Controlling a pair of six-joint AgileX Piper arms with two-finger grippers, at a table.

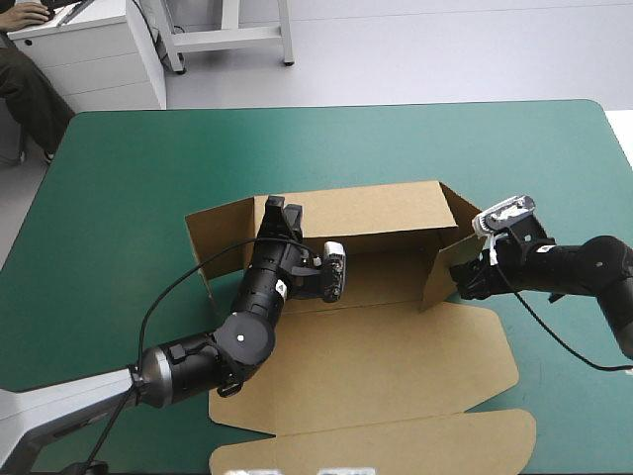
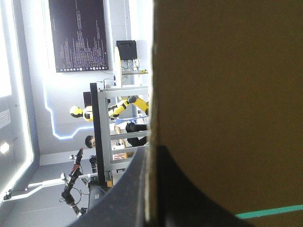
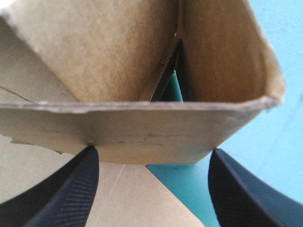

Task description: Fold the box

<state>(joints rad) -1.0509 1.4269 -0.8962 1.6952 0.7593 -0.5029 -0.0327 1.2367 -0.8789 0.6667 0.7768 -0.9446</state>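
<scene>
Box [image 1: 396, 346] sat mid-table on the teal-green cover [image 1: 129, 178], nearer the robot's side than the far edge, partly set up. Back wall [image 1: 366, 208] stood upright along the far side of the base, w/ a left end flap [image 1: 218, 237] and a right end flap [image 1: 442, 272] also raised. Lid panel [image 1: 396, 445] lay flat toward the near edge. Left gripper [image 1: 280, 213] was at the left part of the back wall, on its top edge. In the left wrist view the black fingers [image 2: 128, 189] were all but closed w/ the brown board's [image 2: 227, 94] edge pinched between them, so the left gripper [image 2: 150, 151] was gripping the box wall. Right gripper [image 1: 471, 269] was at the right end flap, outer side. In the right wrist view its fingers [image 3: 71, 189] stood wide apart, spread, nothing clamped. The flap's [image 3: 118, 71] edge ran across just ahead of the right gripper [image 3: 154, 151], w/ the cover [image 3: 284, 71] showing beside and under it. Arms well apart, one at each end of the box.
</scene>
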